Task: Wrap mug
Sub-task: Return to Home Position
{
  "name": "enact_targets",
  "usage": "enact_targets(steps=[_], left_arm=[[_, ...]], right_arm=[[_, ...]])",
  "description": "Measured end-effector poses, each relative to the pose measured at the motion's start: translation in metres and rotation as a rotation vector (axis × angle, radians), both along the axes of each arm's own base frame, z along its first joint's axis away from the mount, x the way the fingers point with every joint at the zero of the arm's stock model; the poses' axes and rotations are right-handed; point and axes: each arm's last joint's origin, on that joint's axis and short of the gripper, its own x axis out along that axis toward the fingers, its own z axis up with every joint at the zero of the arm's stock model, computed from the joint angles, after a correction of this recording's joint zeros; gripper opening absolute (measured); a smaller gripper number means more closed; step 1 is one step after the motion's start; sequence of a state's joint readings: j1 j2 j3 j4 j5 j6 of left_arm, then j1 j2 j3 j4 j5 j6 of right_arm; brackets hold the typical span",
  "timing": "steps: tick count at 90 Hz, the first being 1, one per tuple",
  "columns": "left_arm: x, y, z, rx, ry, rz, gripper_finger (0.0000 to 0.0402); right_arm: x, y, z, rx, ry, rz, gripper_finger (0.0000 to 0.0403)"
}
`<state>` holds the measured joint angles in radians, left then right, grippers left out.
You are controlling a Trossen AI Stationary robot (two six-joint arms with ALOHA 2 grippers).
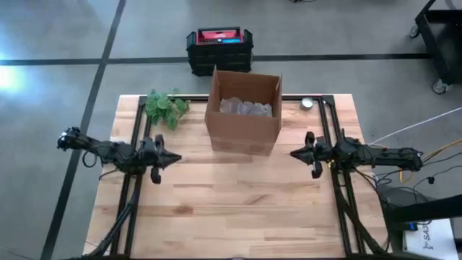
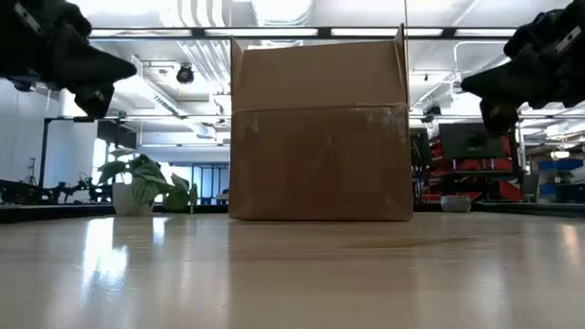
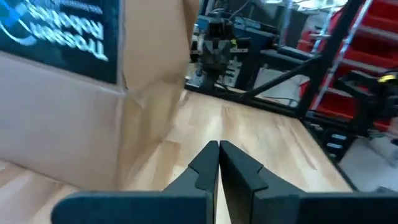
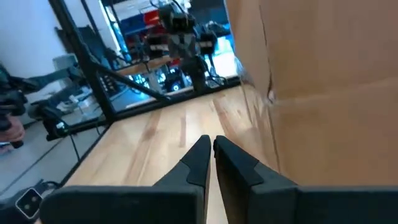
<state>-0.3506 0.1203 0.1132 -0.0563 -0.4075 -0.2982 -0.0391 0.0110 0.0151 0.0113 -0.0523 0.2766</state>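
An open cardboard box (image 1: 243,110) stands on the wooden table's far middle, with crumpled clear wrap (image 1: 246,107) inside it. The mug is not in view. My left gripper (image 1: 176,157) hangs shut above the table, left of the box, its fingers pointing right, past the box's near side. My right gripper (image 1: 294,153) hangs shut on the box's right, pointing left, past its near side. Neither touches anything.
A small potted plant (image 1: 165,107) stands at the far left of the table. A small round tin (image 1: 307,103) lies at the far right. A black and red case (image 1: 219,48) sits on the floor beyond the far edge. The near half of the table (image 1: 238,217) is bare wood.
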Motion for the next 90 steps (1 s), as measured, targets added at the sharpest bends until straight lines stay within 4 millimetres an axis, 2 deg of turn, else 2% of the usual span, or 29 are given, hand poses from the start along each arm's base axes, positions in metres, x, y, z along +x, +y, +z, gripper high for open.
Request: enact_targets(steps=[18, 32, 46, 72, 90], left_arm=[[-0.004, 0.0, -0.012, -0.016, -0.067, -0.057, 0.0], [-0.003, 0.0, -0.012, 0.032, -0.098, -0.079, 0.0], [-0.002, 0.0, -0.015, 0.073, -0.123, -0.173, 0.0], [0.001, 0.023, -0.016, 0.137, -0.099, 0.045, 0.0], [0.001, 0.034, -0.019, 0.149, -0.07, 0.035, 0.0]], right_arm=[[0.001, 0.0, -0.001, -0.052, 0.014, -0.004, 0.0009], [0.002, 0.0, -0.003, -0.049, 0.036, -0.003, 0.0009], [0.002, 0.0, -0.003, -0.05, 0.04, -0.003, 0.0009], [0.002, 0.0, -0.003, -0.051, 0.038, -0.002, 0.0009], [0.002, 0.0, -0.003, -0.049, 0.038, -0.002, 0.0009]])
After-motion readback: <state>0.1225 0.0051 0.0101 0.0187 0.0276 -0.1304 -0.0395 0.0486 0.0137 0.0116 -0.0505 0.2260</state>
